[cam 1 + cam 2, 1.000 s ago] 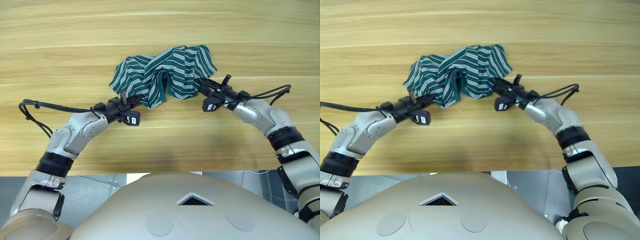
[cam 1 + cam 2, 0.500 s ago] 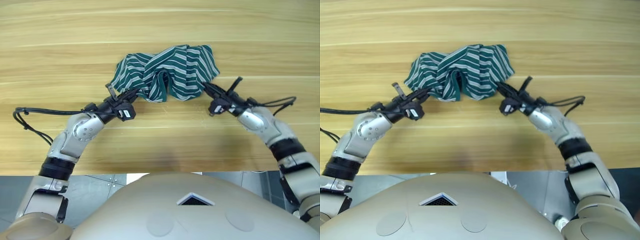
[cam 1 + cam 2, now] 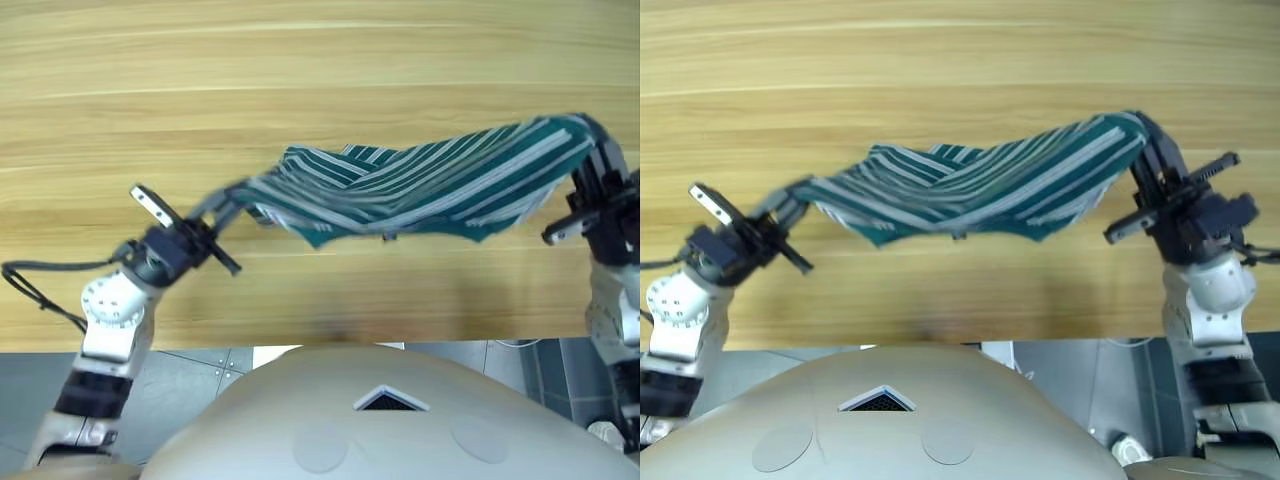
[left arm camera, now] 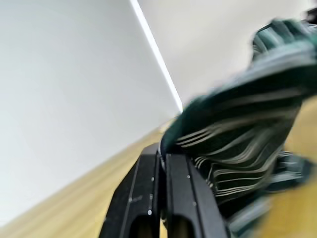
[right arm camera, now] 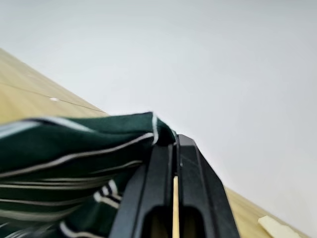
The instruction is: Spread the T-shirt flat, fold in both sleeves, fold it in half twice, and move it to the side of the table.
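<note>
The green T-shirt (image 3: 420, 190) with white stripes hangs stretched in the air over the wooden table (image 3: 300, 60), sagging in the middle. My left gripper (image 3: 222, 206) is shut on its left end, raised well above the table. My right gripper (image 3: 590, 150) is shut on its right end, held higher at the far right. In the left wrist view the fingers (image 4: 163, 168) pinch bunched striped cloth (image 4: 242, 129). In the right wrist view the fingers (image 5: 173, 163) clamp the fabric's edge (image 5: 89, 144).
The wooden table stretches wide behind the shirt, with bare wood all around. Its front edge (image 3: 330, 335) runs just below the hanging cloth. A black cable (image 3: 40, 285) loops off my left arm.
Both arms swung apart and upward, lifting the crumpled shirt off the table and pulling it out into a long band. The right end rose higher than the left.
</note>
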`<state>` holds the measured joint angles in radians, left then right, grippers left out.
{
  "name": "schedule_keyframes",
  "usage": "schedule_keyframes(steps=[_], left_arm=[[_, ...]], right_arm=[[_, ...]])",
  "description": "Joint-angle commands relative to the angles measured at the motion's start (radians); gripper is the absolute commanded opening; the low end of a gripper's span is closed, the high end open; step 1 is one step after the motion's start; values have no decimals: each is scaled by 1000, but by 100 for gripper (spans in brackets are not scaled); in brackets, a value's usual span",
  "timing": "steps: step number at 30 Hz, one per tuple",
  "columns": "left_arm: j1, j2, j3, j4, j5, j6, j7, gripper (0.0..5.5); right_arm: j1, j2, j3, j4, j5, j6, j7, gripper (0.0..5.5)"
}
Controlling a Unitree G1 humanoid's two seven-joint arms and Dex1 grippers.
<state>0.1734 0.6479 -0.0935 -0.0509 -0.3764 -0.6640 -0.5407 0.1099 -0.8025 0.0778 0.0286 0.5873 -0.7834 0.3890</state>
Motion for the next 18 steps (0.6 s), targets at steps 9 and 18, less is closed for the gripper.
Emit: schedule_keyframes(steps=[9, 18], left_arm=[[-1459, -272, 59, 1189, 332, 213, 522, 0], [-1043, -156, -59, 1187, 577, -140, 557, 0]], right_arm=[[-1424, 419, 74, 1152, -707, 367, -923, 3], [-1098, 314, 187, 1043, -874, -80, -639, 3]])
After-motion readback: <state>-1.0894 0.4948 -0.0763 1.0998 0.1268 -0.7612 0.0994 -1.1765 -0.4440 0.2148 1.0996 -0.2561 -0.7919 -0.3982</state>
